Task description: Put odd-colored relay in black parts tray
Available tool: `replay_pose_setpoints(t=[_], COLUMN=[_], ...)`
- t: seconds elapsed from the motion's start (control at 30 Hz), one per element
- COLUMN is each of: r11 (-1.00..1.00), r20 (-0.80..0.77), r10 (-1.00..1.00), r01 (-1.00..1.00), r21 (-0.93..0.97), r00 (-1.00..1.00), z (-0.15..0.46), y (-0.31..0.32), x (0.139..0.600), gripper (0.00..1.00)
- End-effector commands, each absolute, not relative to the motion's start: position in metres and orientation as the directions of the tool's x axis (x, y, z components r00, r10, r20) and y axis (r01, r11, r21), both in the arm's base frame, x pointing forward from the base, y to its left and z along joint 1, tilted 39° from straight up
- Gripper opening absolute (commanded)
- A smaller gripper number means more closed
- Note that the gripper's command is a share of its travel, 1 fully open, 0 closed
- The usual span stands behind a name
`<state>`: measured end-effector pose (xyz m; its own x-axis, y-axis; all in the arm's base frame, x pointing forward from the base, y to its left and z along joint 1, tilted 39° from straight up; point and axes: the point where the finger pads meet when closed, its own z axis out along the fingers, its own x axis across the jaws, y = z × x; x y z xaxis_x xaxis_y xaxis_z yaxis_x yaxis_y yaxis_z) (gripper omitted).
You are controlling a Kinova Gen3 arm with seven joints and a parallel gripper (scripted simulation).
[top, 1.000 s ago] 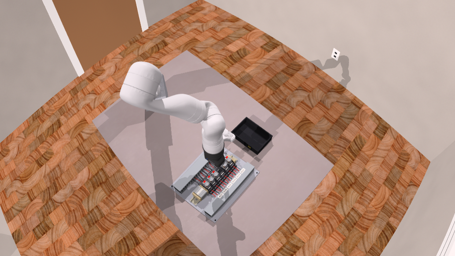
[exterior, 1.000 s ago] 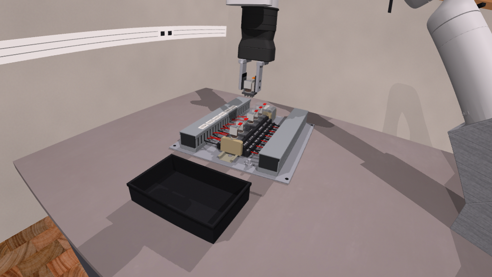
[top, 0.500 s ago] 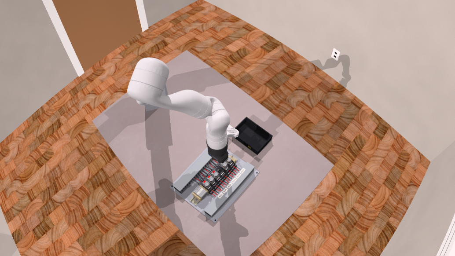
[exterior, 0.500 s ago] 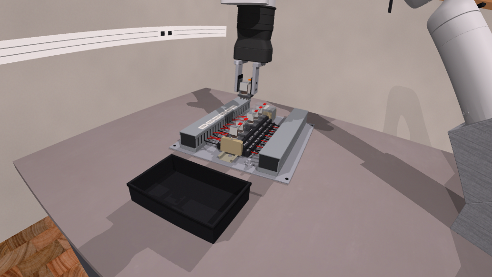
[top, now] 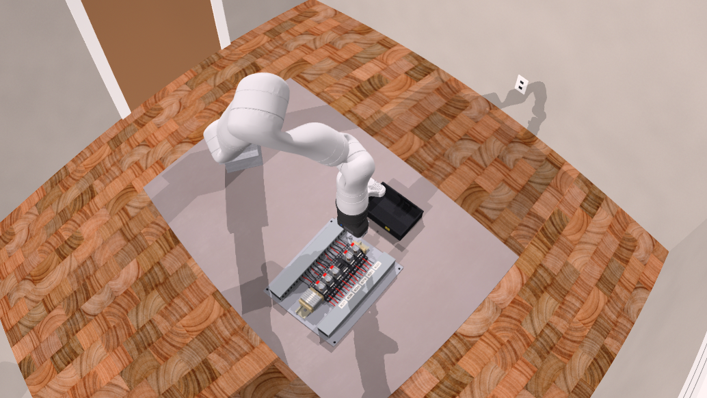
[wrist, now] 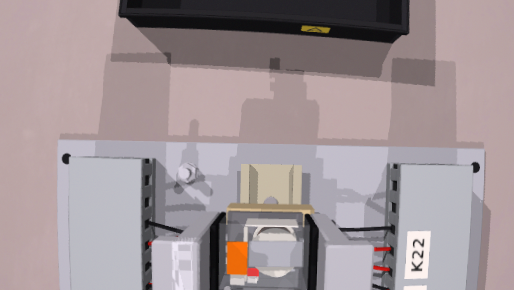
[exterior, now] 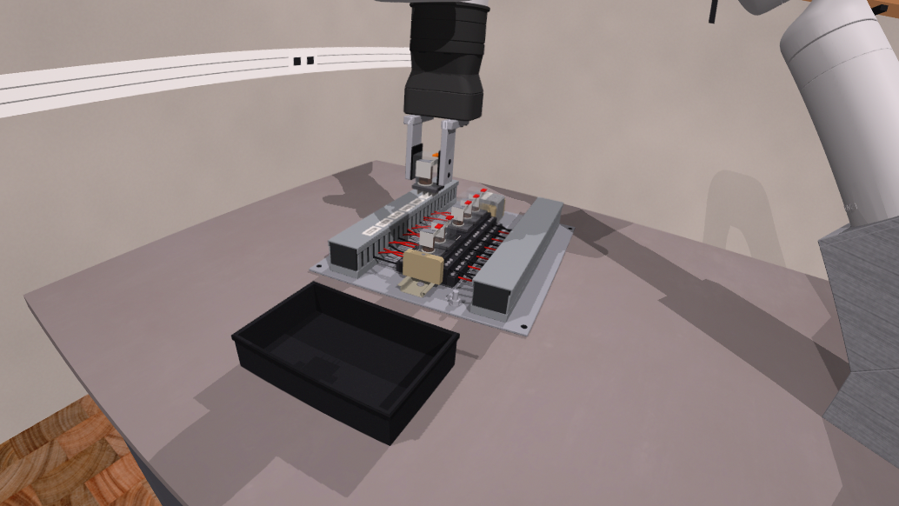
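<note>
One relay (exterior: 425, 169) clamped in my gripper (exterior: 431, 176).
I see its orange button; it hangs above the panel's (exterior: 528, 302) near end, tray (exterior: 402, 408) just beyond.

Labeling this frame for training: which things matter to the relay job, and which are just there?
Job:
- orange-button relay, clamped in the pincer
- black parts tray
- relay panel, flat on the table

Just there:
- red-button relays in their sockets
- wall outlet
- brown door

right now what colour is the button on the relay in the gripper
Orange; the relay button shows best in the wrist view.
</note>
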<state>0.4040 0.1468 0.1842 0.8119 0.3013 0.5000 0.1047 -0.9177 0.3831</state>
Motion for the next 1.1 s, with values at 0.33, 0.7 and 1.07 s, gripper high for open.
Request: replay_pose_setpoints(t=[0.33, 0.7, 1.07], r11=[-0.918, -0.918, -0.918], r20=[0.501, 0.501, 0.501], r10=[0.301, 0.301, 0.301], r01=[0.104, 0.104, 0.104], r21=[0.383, 0.383, 0.383], r00=[0.811, 0.811, 0.811], z=[0.15, 0.131, 0.123], y=[0.227, 0.272, 0.291], x=[0.395, 0.389, 0.387], gripper=[0.0, 0.0, 0.0])
